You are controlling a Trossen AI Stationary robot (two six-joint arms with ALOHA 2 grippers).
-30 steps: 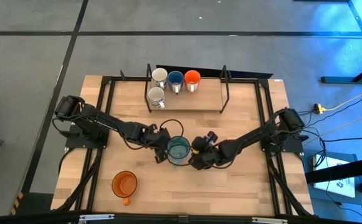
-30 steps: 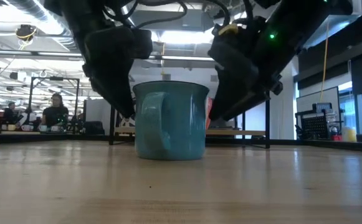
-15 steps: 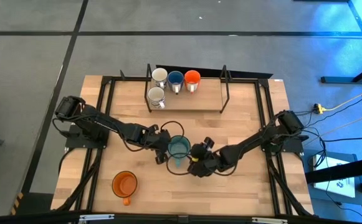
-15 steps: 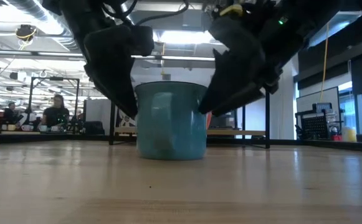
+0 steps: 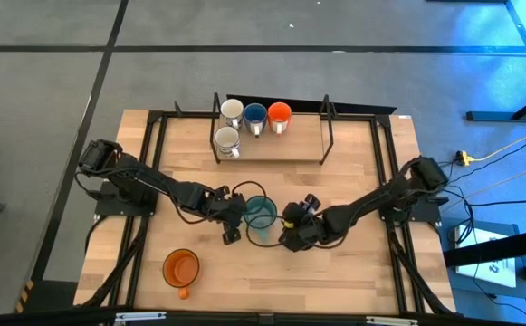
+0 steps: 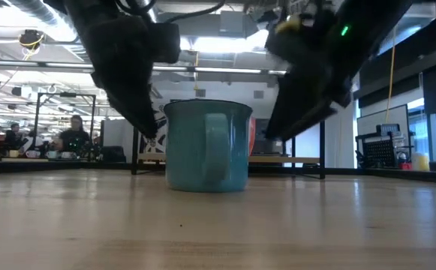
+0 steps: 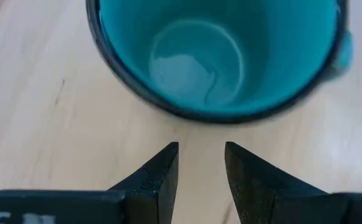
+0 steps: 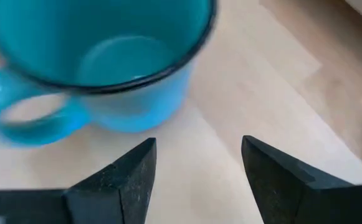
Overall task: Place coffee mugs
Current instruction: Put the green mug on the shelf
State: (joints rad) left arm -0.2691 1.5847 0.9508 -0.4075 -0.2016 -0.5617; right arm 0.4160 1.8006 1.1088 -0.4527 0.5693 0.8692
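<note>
The teal coffee mug [image 5: 261, 215] stands upright on its base mid-table, and in the low view its handle [image 6: 216, 146] faces the near edge. My left gripper [image 7: 199, 152] is just left of the mug [image 7: 218, 56], narrowly open and touching nothing. My right gripper [image 8: 198, 146] is open at the mug's right near side, short of the mug [image 8: 106, 50] and its handle [image 8: 31, 112]. Two white/grey mugs [image 5: 233, 110] [image 5: 227, 139], a dark blue mug [image 5: 255, 115] and an orange mug [image 5: 280, 114] stand on the rack. A second orange mug [image 5: 181, 268] sits near the left near corner.
A black wire-framed rack with a wooden shelf [image 5: 290, 140] stands at the table's far side, its right third bare. Bare wood lies to the right of the teal mug and along the near edge. People sit at desks in the room beyond [image 6: 71, 135].
The teal mug has turned about on its base without shifting, so its handle went from the left near side to facing the near edge. My right gripper stayed at the mug's right side, moving only a little. My left gripper drew slightly away from the mug.
</note>
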